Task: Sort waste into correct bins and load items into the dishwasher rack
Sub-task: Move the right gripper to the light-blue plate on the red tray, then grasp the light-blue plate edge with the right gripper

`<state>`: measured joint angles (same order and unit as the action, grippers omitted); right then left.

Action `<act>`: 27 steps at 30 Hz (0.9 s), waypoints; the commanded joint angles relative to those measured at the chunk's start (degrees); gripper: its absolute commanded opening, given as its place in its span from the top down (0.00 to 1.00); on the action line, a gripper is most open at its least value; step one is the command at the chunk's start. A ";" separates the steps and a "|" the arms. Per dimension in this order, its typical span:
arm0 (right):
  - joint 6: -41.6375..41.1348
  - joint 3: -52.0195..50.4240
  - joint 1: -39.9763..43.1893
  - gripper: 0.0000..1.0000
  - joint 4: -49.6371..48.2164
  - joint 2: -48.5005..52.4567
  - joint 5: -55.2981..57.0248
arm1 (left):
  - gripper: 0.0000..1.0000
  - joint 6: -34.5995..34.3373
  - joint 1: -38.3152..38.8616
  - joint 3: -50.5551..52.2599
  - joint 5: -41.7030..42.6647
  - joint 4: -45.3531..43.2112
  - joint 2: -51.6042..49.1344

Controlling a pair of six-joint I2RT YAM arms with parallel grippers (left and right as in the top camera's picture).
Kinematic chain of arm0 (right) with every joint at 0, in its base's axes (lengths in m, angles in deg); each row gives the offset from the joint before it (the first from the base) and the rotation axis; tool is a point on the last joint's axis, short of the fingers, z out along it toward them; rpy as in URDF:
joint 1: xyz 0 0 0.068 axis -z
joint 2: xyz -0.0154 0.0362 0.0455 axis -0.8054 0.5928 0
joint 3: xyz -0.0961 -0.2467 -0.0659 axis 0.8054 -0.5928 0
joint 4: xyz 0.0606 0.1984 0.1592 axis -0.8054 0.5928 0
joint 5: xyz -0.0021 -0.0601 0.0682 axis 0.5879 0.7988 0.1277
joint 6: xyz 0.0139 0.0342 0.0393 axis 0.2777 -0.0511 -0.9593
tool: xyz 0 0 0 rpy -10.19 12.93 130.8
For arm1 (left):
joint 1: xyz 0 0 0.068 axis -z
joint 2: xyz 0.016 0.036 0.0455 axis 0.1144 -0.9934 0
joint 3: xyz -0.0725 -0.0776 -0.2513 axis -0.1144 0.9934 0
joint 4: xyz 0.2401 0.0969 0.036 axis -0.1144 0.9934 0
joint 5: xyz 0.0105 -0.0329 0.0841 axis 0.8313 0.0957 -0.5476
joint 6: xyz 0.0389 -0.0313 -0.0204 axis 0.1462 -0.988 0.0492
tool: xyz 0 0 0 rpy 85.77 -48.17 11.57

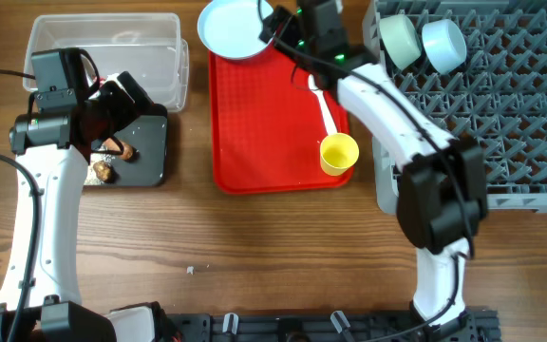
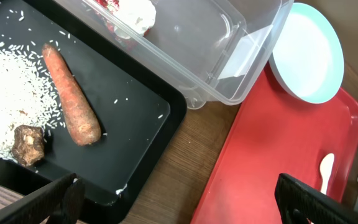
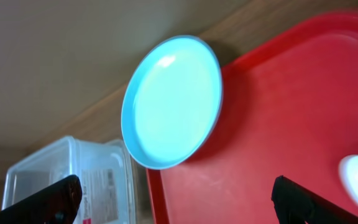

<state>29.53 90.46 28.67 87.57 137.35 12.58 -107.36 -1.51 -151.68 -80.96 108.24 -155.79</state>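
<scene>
The carrot piece (image 2: 70, 93), the brown lump (image 2: 28, 144) and white rice crumbs (image 2: 5, 87) lie in the black tray (image 2: 142, 137), which also shows overhead (image 1: 150, 152). The red-and-white wrapper (image 2: 132, 12) lies in the clear tub (image 1: 155, 47). My left gripper (image 2: 179, 202) is open and empty above the tray's far edge. The pale-blue plate (image 1: 231, 28) rests on the red serving tray's far left corner. My right gripper (image 3: 173, 199) is open and empty just above it. The white spoon (image 1: 323, 103) and yellow cup (image 1: 338, 153) sit on the red tray. The teal bowl (image 1: 400, 40) and white bowl (image 1: 443, 44) stand in the grey rack (image 1: 511, 104).
The red serving tray (image 1: 264, 123) lies between the bins and the rack. A tiny white crumb (image 1: 190, 270) lies on the wooden table in front. My right arm stretches over the tray's right side.
</scene>
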 commanded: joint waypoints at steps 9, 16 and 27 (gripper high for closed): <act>-3.43 7.80 0.85 0.00 -7.10 14.86 -12.70 | 0.00 -0.11 -0.46 -0.26 -0.37 -0.13 0.20; -3.87 8.55 1.27 0.04 -7.96 16.94 -8.83 | 0.00 -0.11 -0.46 -0.26 -0.37 -0.13 0.20; -4.70 8.57 1.44 0.41 -12.61 19.47 -5.07 | 0.00 -0.11 -0.46 -0.26 -0.37 -0.13 0.20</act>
<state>25.03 97.48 29.92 75.50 154.56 4.78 -107.36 -1.51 -151.68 -80.96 108.24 -155.79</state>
